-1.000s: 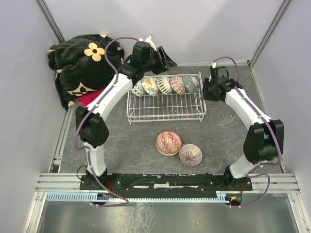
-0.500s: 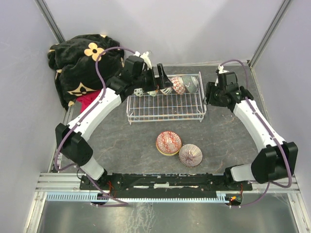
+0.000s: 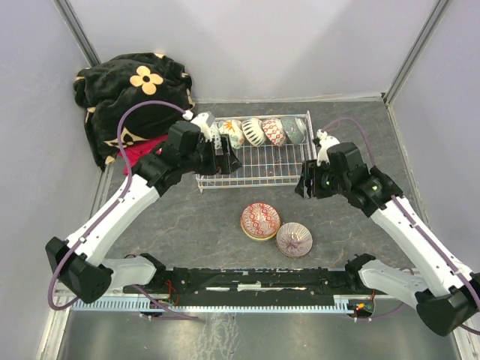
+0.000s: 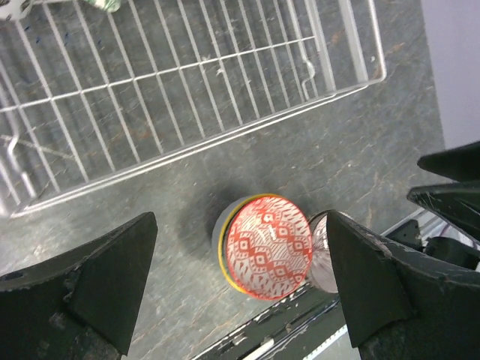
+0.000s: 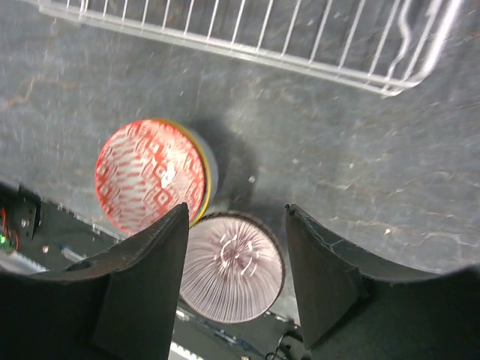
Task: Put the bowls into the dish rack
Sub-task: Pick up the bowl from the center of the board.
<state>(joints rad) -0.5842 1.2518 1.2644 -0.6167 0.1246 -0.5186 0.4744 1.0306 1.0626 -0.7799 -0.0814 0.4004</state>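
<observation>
- Toward the far side of the grey table, the dish rack is lying flat, with its long axis running left to right.
- Along the rack's far edge, five bowls are standing on edge in a left-to-right row, leaning one against the next. From above it is hard to tell which way their mouths are facing.
- Near of the rack, two more bowls are sitting on the table mouth-up, just beside each other.
- One of them, the red-patterned bowl, is lying to the left. A yellow rim and a grey side are showing beneath it, so it may be resting inside another bowl.
- Its neighbour, the pink-striped bowl, is sitting a little nearer and to the right, showing fine lines that fan out from its centre.
- Over the rack's near-left corner, the left gripper is hovering with its fingers spread wide and nothing between them. Its camera is looking down past the rack's edge onto the red-patterned bowl.
- Just off the rack's near-right corner, the right gripper is hanging over bare table. Its fingers are parted and gripping nothing, and the two loose bowls are showing below the gap.
- At the far left, a black blanket with a yellow flower motif is lying bunched against the wall.
</observation>
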